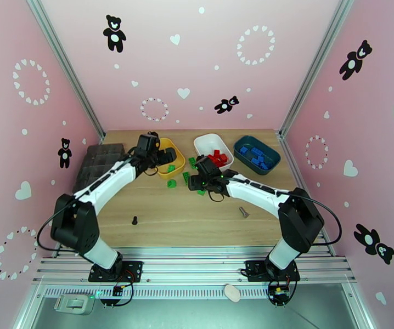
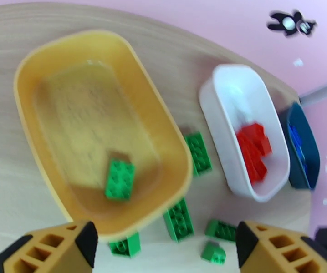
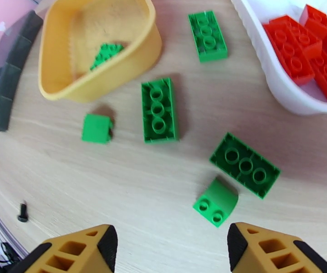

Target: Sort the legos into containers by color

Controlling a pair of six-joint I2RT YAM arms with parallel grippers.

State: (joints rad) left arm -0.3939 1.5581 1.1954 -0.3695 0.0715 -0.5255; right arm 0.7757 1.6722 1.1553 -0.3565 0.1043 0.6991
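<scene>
Tabletop (image 1: 197, 220): left tool (image 2: 166, 242), right tool (image 3: 171, 244) open (empty).

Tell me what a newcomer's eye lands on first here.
Bright red studded bricks sit piled in the white plastic tub, centre back. Left of it, the yellow plastic tub holds one green brick, with more green bricks loose on the wooden table beside it.

Three tubs are sitting in a row along the back of the table (image 1: 197, 215), the left tub (image 2: 81, 114) holding one brick (image 2: 120, 179), the middle tub (image 2: 236, 92) and right tub (image 2: 312, 169) holding heaps (image 2: 253, 151), loose bricks (image 3: 158, 110) lying between and before the first two, a tray (image 1: 95, 163) resting off to the far left.
</scene>
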